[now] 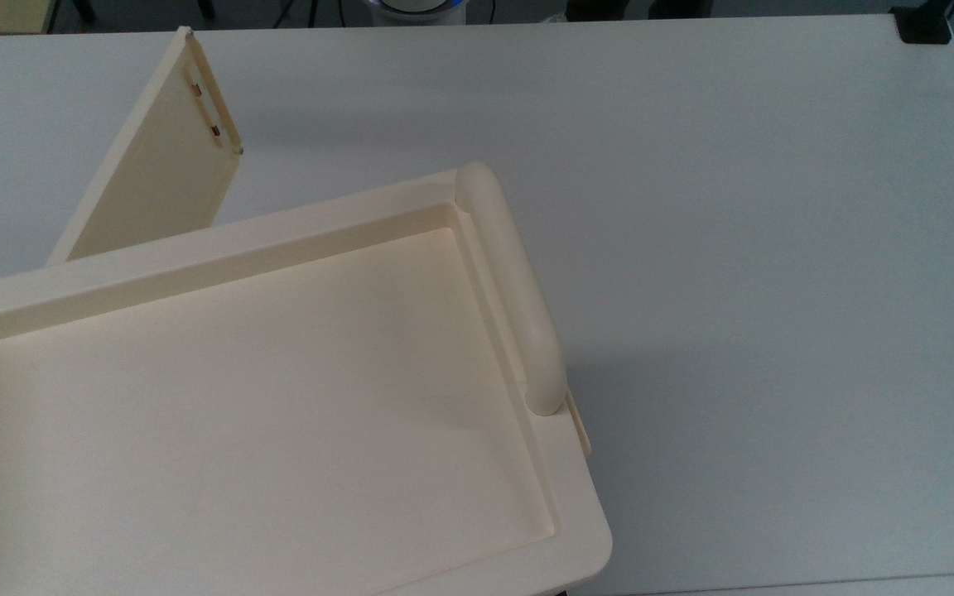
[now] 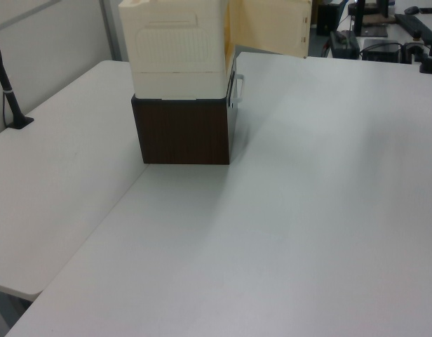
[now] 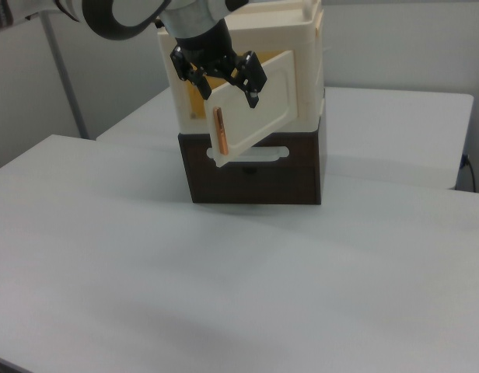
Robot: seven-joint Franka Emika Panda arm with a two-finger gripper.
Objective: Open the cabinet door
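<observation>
Door swung wide, and we finish the opening.

The cabinet (image 1: 278, 397) sits on a dark box (image 2: 184, 130) on the table (image 1: 734, 207); its cabinet door (image 1: 158, 157) stands well out. Our gripper (image 3: 218, 75) hovers at the door's top edge, fingers spread, gripping nothing; we back off without nudging it.

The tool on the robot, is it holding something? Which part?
Nothing is held. The tool is spread open by the top edge of the cabinet door, not clamped on it.
</observation>
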